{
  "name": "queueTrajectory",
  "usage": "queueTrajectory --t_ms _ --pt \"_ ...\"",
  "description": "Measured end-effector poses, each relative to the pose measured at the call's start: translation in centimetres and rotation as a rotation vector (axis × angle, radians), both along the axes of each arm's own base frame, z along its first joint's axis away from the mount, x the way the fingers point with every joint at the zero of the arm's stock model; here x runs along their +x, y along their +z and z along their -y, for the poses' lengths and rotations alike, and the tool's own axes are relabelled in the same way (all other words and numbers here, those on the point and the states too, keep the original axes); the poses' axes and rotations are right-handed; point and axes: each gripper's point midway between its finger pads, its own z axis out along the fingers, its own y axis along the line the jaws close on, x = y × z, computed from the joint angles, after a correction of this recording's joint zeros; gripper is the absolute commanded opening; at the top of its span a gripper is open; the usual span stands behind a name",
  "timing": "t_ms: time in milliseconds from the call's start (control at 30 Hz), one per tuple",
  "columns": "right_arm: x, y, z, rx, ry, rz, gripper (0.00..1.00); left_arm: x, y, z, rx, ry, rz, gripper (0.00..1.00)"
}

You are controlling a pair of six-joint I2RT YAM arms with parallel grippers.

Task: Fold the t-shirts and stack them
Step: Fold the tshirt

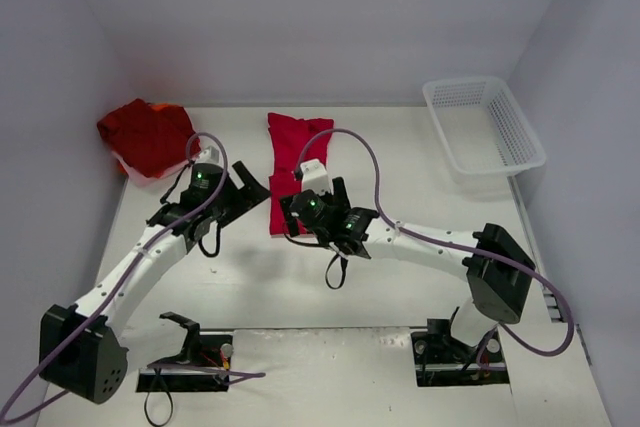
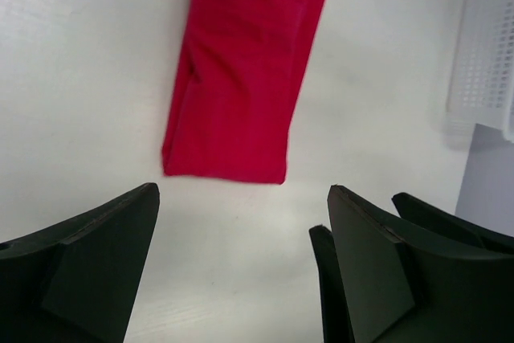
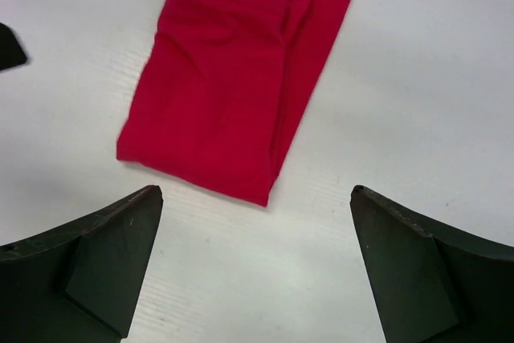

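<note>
- A folded t-shirt (image 1: 296,159) is lying as a long red strip in the middle of the table (image 1: 420,177), running from near to far.
- The top view alone is showing a heap of t-shirts (image 1: 148,135), darker red and crumpled, sitting at the far left corner, well apart from the strip.
- The left gripper (image 1: 243,194) is hanging just left of the strip's near end with its jaws spread wide and nothing between them.
- The right gripper (image 1: 318,215) is hovering over the strip's near end and covering part of it from above, so the top view is not showing that edge whole.
- The left wrist view is showing the folded t-shirt (image 2: 237,78) with its near hem lying flat and square on the table, apart from the left gripper (image 2: 242,194).
- The right wrist view is showing the folded t-shirt (image 3: 229,90) as layers with a folded edge running along its length, and the right gripper (image 3: 255,192) is standing wide apart, pinching nothing.
- A white mesh basket (image 1: 482,125) is sitting at the far right; the left wrist view is catching only the side of the basket (image 2: 486,46), and the right wrist view is not catching it.
</note>
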Motion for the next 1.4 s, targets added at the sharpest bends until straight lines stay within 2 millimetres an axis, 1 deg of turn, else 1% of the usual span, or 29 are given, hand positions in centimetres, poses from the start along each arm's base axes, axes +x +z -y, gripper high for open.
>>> queueTrajectory --t_ms 67,200,300,400,500,567,667,767,867,967,1067,1200,1400 --pt "-0.6 -1.3 0.5 -0.044 0.029 -0.023 0.99 -1.1 -0.6 -0.6 0.011 0.013 -0.026 0.80" --pt "-1.4 -3.0 1.3 -0.128 0.097 -0.042 0.95 -1.9 0.3 -1.3 0.013 0.041 -0.015 0.80" --pt "-1.7 -3.3 1.5 -0.185 0.149 -0.030 0.93 -2.3 1.0 -1.8 0.020 0.059 -0.007 0.81" --pt "-2.4 -3.1 1.5 -0.227 0.202 -0.012 0.93 -2.3 1.7 -2.2 0.030 0.075 -0.006 0.81" --pt "-3.5 -2.3 0.9 -0.239 0.263 0.012 0.93 -2.1 2.6 -2.6 0.032 0.091 0.005 0.80" --pt "-4.4 -2.0 0.1 -0.250 0.309 0.031 0.94 -2.0 3.0 -2.9 0.031 0.100 0.008 0.80" --pt "-6.1 -2.0 -1.1 -0.275 0.378 0.047 0.95 -1.9 3.5 -3.4 0.031 0.118 0.009 0.80" --pt "-7.7 -2.9 -2.1 -0.308 0.440 0.050 0.95 -1.9 4.0 -4.2 0.026 0.139 0.014 0.81" --pt "-8.9 -4.7 -2.8 -0.354 0.481 0.032 0.94 -1.8 4.7 -5.0 0.017 0.162 0.022 0.81" --pt "-9.4 -6.6 -2.8 -0.405 0.502 0.010 0.94 -1.7 5.6 -5.7 0.004 0.183 0.031 0.81" --pt "-9.5 -7.8 -2.7 -0.441 0.513 -0.001 0.94 -1.6 5.9 -6.7 -0.012 0.205 0.033 0.81" --pt "-9.3 -8.8 -2.6 -0.465 0.510 -0.002 0.94 -1.4 6.1 -8.4 -0.041 0.245 0.026 0.81" --pt "-9.0 -10.0 -2.8 -0.499 0.515 0.009 0.94 -1.4 6.3 -10.1 -0.074 0.271 0.023 0.81"
